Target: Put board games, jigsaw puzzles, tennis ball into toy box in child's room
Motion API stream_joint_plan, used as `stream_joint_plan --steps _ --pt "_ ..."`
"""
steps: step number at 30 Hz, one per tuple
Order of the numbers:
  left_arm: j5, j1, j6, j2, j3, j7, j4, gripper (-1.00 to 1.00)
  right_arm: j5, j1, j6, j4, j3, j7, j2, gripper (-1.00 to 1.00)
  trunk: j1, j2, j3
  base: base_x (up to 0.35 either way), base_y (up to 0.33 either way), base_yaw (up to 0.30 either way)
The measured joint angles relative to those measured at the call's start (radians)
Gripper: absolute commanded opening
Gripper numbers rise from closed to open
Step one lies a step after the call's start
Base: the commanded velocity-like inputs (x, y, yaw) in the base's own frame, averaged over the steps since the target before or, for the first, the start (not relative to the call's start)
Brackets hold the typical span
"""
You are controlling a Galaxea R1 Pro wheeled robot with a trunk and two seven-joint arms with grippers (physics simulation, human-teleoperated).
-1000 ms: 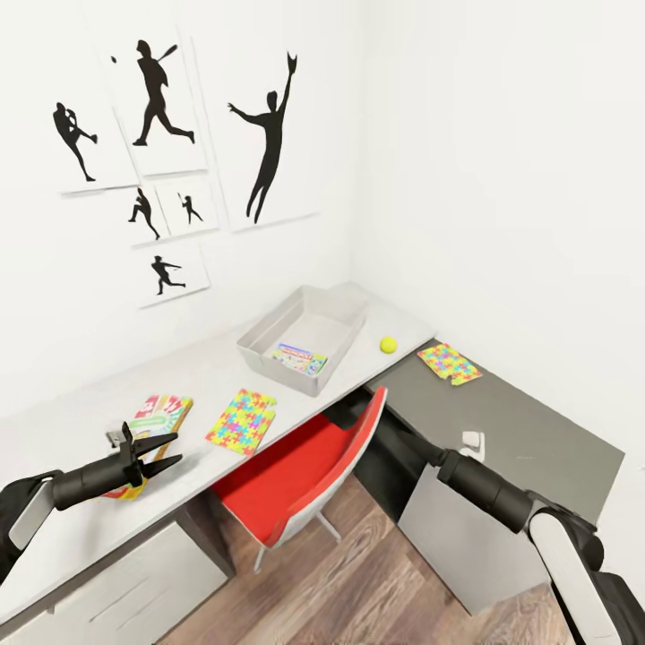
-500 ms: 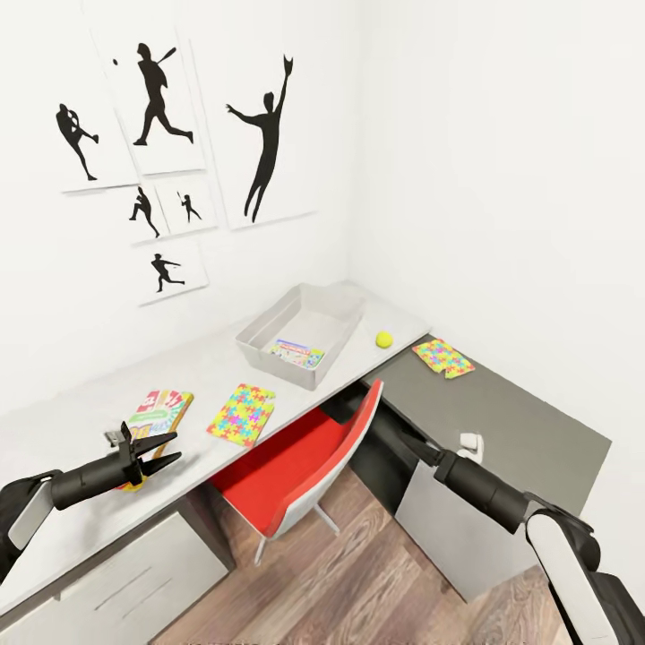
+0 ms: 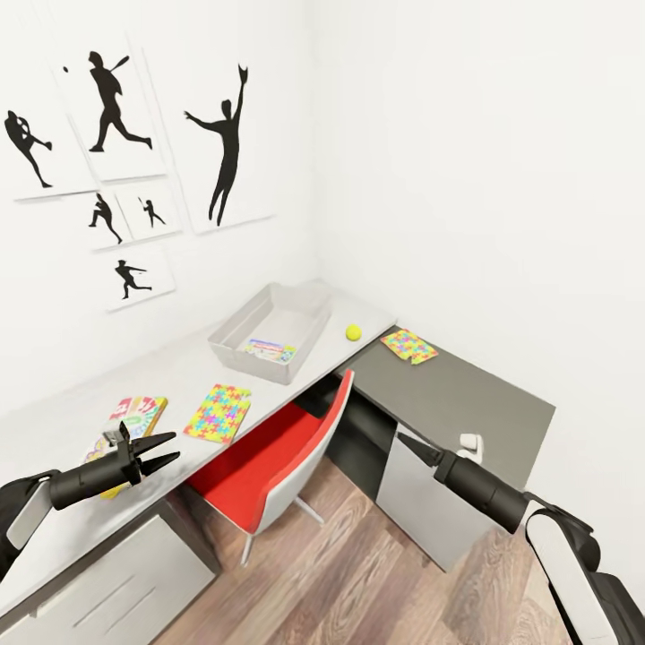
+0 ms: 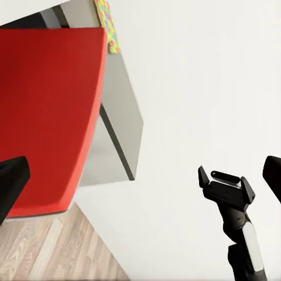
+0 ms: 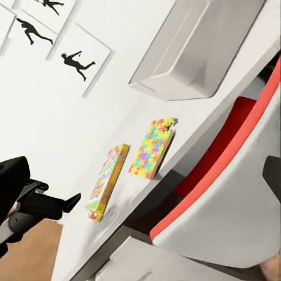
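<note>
The light grey toy box (image 3: 302,315) stands on the pale table (image 3: 170,367) near the corner, with one board game (image 3: 266,350) lying inside it. Beside it rests the tennis ball (image 3: 354,332). One jigsaw puzzle (image 3: 218,412) lies mid-table, another jigsaw puzzle (image 3: 409,346) on the dark cabinet top (image 3: 466,394). A second board game (image 3: 136,417) lies at the table's left end. My left gripper (image 3: 163,452) hovers open just past that game's near end. My right gripper (image 3: 405,442) hangs open in front of the cabinet. The bed is out of view.
A red chair (image 3: 269,457) is pushed half under the table between my two arms. Drawers (image 3: 116,591) sit below the table's left end. Baseball posters (image 3: 224,143) hang on the white wall. Wood plank floor (image 3: 358,582) lies open to the near right.
The whole picture has shifted, the table sliding left and a little farther off, so the camera has moved. Both arms keep their poses and both grippers stay open.
</note>
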Motion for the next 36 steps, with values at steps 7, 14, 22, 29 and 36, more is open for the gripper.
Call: stream_joint_plan --steps 7,14,22,29,36 --pt "0.000 0.000 0.000 0.002 0.002 0.000 0.000 1.00 0.004 0.000 -0.001 0.000 0.004 -0.001 0.001 1.00 0.000 0.000 0.009 -0.002 0.001 -0.192" --pt "0.000 0.000 0.000 0.003 0.004 0.000 0.000 1.00 0.063 0.000 -0.032 0.000 0.005 -0.001 0.002 1.00 0.000 0.000 0.019 0.000 0.000 -0.138" --pt "0.000 0.000 0.000 0.004 0.004 0.000 0.000 1.00 0.077 0.000 -0.040 0.000 0.004 0.003 0.003 1.00 0.000 0.000 0.031 0.000 0.000 -0.114" --pt "0.000 0.000 -0.001 0.004 0.004 0.000 0.000 1.00 0.078 0.000 -0.042 0.000 0.004 0.003 0.003 1.00 0.000 0.000 0.042 0.000 0.000 -0.112" --pt "0.000 0.000 -0.001 0.005 0.004 0.000 0.000 1.00 0.078 0.000 -0.042 0.000 0.004 0.003 0.003 1.00 0.000 0.000 0.052 0.000 0.000 -0.112"
